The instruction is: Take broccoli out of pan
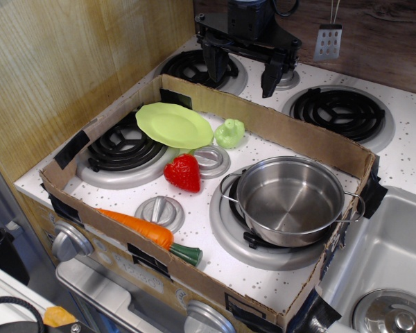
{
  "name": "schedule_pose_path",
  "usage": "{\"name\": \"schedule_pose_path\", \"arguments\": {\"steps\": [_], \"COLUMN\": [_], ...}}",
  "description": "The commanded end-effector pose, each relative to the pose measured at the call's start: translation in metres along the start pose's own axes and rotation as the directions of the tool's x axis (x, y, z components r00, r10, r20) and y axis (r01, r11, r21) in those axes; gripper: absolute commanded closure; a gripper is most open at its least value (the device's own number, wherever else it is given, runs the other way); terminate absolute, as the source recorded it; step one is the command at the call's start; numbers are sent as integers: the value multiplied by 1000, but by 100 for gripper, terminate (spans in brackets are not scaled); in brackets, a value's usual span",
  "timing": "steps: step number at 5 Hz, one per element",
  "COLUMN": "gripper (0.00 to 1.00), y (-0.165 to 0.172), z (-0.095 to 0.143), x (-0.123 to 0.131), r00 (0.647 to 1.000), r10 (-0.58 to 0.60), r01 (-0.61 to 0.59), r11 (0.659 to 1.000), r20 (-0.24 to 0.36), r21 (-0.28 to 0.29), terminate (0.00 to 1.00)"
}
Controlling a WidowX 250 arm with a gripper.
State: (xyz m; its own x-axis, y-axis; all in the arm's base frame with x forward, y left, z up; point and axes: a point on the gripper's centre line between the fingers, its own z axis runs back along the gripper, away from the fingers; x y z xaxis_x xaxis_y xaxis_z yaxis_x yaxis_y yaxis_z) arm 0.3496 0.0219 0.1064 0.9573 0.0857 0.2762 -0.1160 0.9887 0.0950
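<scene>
Seemingly done: broccoli (229, 133) sits on the worktop (263, 274), outside the empty pan (290, 200).
Pincer (244, 68), upper centre of frame, hangs spread apart, holding nothing.

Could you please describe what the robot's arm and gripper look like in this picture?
The gripper is matte black: a wide horizontal bar carrying two blocky, tapering fingers. Above it sits a dark cylindrical wrist, cropped by the frame's top, with a black cable looping at its right. No markings are legible.
</scene>
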Motion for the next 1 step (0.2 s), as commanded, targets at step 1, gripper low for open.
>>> {"name": "schedule_pose_path", "arguments": {"steps": [1], "gripper": [0], "y": [0], "z": [18], "x": [16], "r00": [998], "r10": [9], "r01": [-9], "r11": [1000], "r20": [56], "r21": [0], "terminate": [100]}}
